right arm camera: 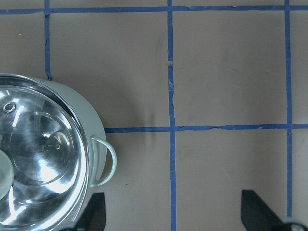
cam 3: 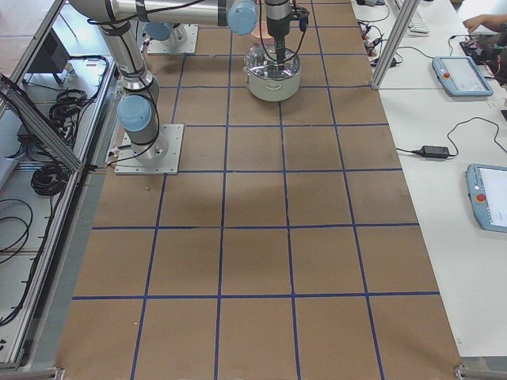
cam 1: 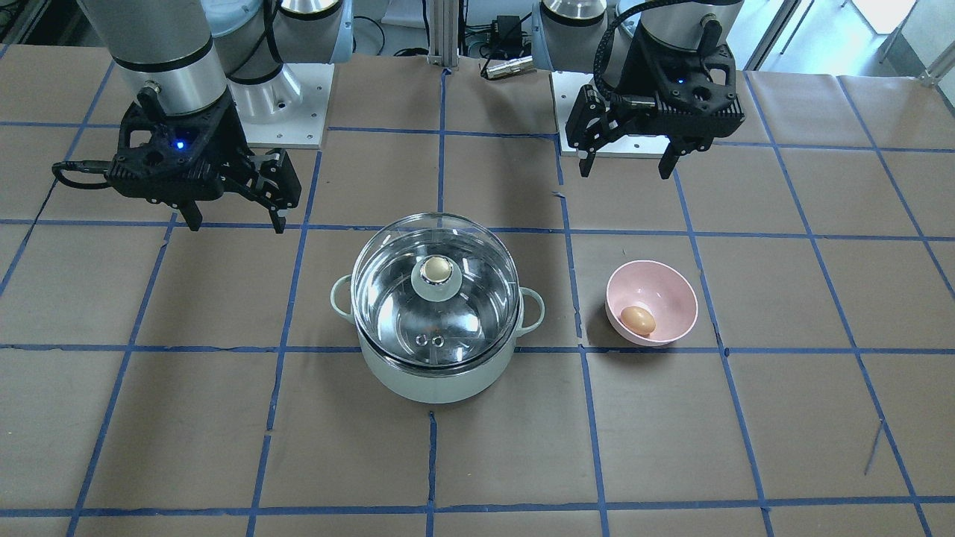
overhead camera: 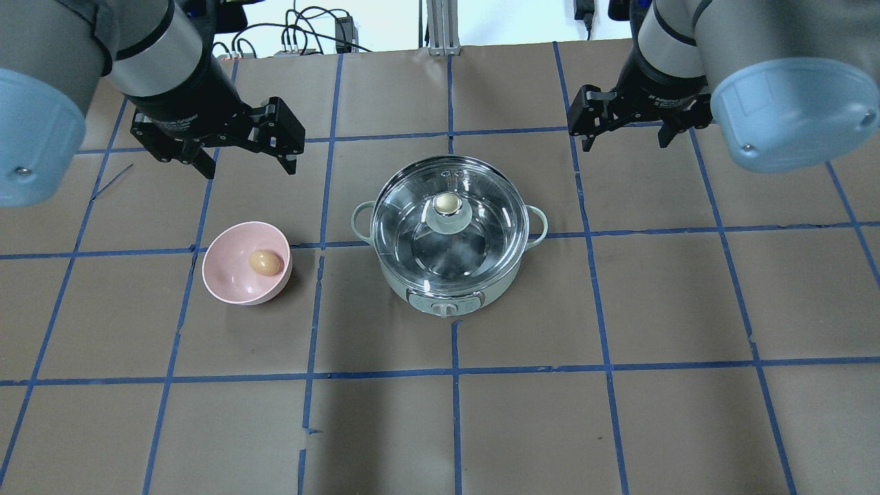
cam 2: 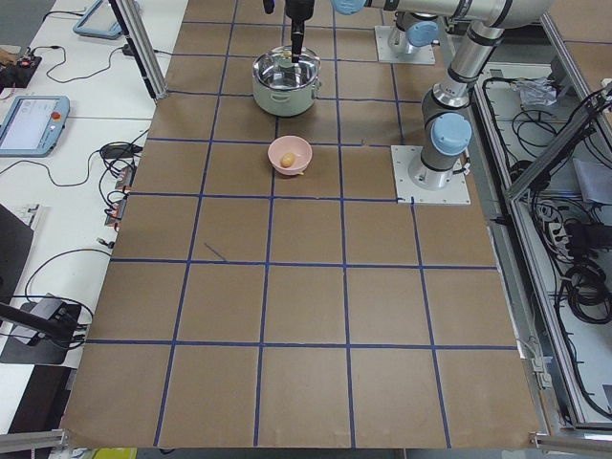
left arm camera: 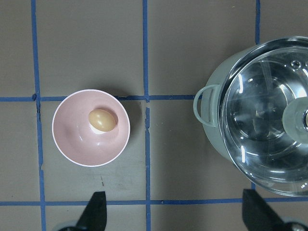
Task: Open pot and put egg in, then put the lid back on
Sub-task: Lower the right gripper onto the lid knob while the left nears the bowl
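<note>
Judging by the two grippers, both empty and up off the table, none of the task is done. The left gripper (overhead camera: 249, 165) hovers with its jaws spread wide and nothing between them, on the far side of the pink bowl (overhead camera: 227, 290) and touching nothing. Its wrist camera looks straight down on the bowl, with the two fingertips (left arm camera: 96, 214) set far apart at the bottom edge. The right gripper (overhead camera: 625, 141) is likewise wide open and holds nothing. It hangs to the far right of the pot (overhead camera: 450, 292), above bare brown paper.

The egg (overhead camera: 265, 262) lies inside the pink bowl, on the robot's left side and well apart from the pot. The pot stands at the middle of the table (overhead camera: 619, 412), its two loop handles pointing left and right. The lid (overhead camera: 412, 237) sits squarely on it, closing it, with the cream-coloured knob (overhead camera: 447, 202) upright at the centre of the glass.

All three steps are left, it seems: lifting the lid by its knob, carrying the egg across from the bowl into the pot, and setting the lid back on. The right gripper looks the better placed for the knob and the left for the egg.
</note>
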